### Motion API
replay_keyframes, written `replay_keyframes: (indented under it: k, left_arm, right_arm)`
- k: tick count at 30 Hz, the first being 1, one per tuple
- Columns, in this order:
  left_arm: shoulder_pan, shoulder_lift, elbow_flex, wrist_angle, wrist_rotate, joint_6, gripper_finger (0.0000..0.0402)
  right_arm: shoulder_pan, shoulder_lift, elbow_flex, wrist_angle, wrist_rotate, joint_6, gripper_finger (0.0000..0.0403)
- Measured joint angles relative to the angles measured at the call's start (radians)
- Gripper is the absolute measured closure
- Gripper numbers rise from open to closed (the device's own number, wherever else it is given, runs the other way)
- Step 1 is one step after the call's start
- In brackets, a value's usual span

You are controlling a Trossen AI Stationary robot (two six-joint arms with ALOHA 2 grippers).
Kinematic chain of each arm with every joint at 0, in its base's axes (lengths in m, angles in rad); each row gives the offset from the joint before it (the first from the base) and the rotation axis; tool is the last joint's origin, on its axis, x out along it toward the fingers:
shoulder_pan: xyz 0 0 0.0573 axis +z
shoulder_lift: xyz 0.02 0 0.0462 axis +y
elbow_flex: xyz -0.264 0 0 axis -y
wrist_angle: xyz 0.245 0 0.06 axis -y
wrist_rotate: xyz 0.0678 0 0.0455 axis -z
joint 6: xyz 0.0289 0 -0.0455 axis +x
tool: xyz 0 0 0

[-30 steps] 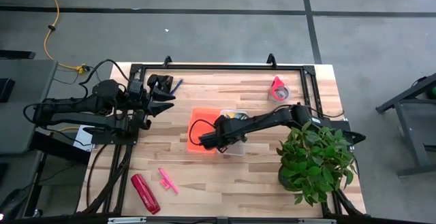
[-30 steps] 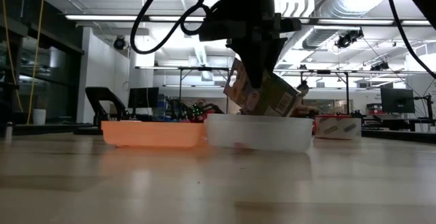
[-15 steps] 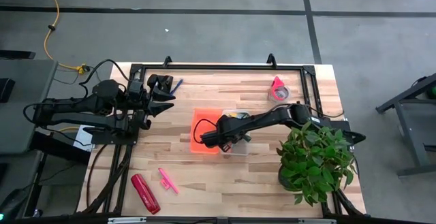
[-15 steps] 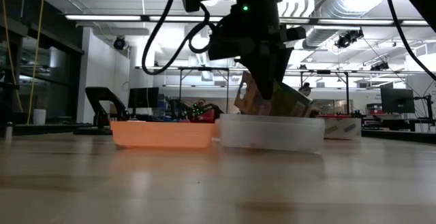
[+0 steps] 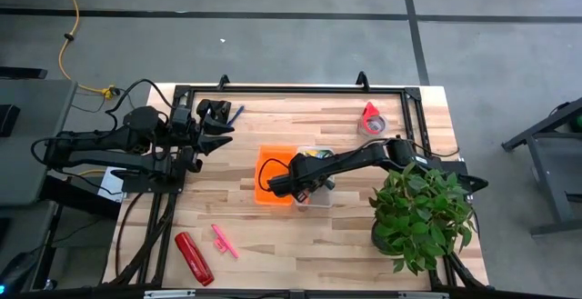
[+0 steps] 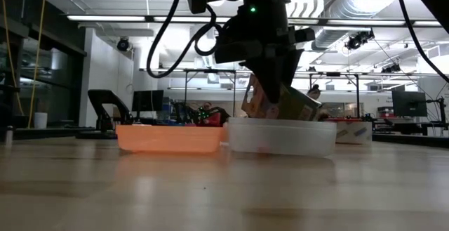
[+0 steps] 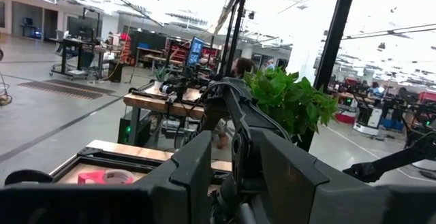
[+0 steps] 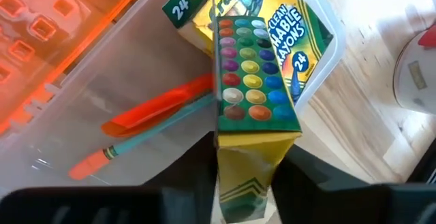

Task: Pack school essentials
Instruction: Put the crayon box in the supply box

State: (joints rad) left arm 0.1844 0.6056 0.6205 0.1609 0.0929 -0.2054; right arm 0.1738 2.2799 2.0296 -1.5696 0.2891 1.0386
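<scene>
The right pincer (image 8: pixel 248 183) stands over the clear plastic bin (image 8: pixel 136 125), its fingers either side of an upright yellow-and-green cardboard crayon box (image 8: pixel 253 88); whether they grip it cannot be told. The box leans on a second crayon box (image 8: pixel 283 26) behind it, probably to fit both on edge. Beyond the pincer, in the bin, lie an orange marker (image 8: pixel 160 105) and a teal pencil (image 8: pixel 146 132). Farther off sits the orange plastic tray (image 5: pixel 271 174). The left pincer (image 5: pixel 207 135) waits, half open and empty, well apart near the tabletop (image 5: pixel 300 244) edge.
</scene>
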Motion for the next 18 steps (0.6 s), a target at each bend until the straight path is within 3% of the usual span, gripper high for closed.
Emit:
replay_keyframes:
  k: [8, 18]
  left_arm:
    - [0.0, 0.0, 0.0, -0.005, -0.004, 0.0, 0.0286]
    - [0.0, 0.0, 0.0, -0.006, -0.004, 0.0, 0.0286]
  right_arm:
    - [0.0, 0.0, 0.0, 0.0, -0.063, -0.004, 0.021]
    - [0.013, -0.002, 0.05, 0.0, -0.141, -0.094, 0.0202]
